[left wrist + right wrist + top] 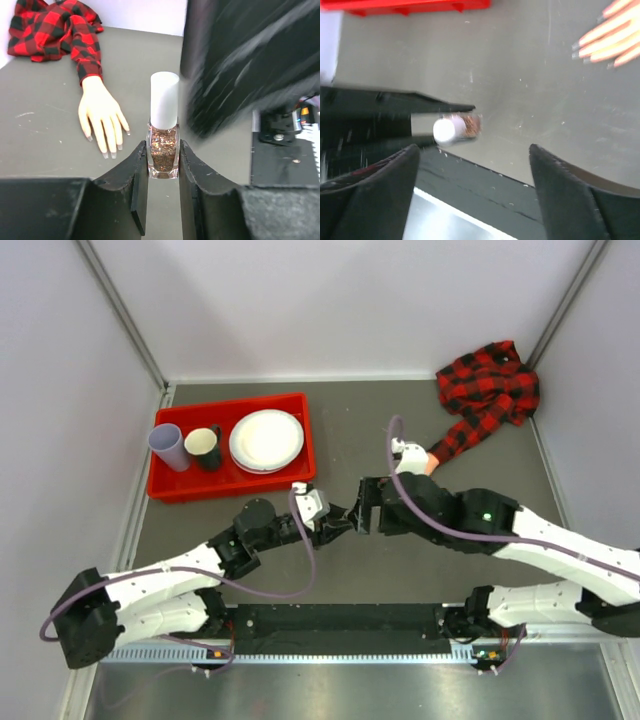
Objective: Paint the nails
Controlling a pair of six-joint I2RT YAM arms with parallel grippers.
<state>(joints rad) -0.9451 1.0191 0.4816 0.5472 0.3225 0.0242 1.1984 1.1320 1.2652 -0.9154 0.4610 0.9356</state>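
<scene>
A small clear bottle of copper glitter polish with a white cap stands upright, and my left gripper is shut on its glass body. The peach mannequin hand lies palm down to the left beyond it, its nails pointing toward me. My right gripper is open and hovers over the bottle, with nothing between its blurred fingers. In the top view both grippers meet mid-table, left and right, and the right arm partly hides the hand.
The red-and-black plaid shirt is bunched in the far right corner. A red tray at the far left holds a lavender cup, a dark cup and white plates.
</scene>
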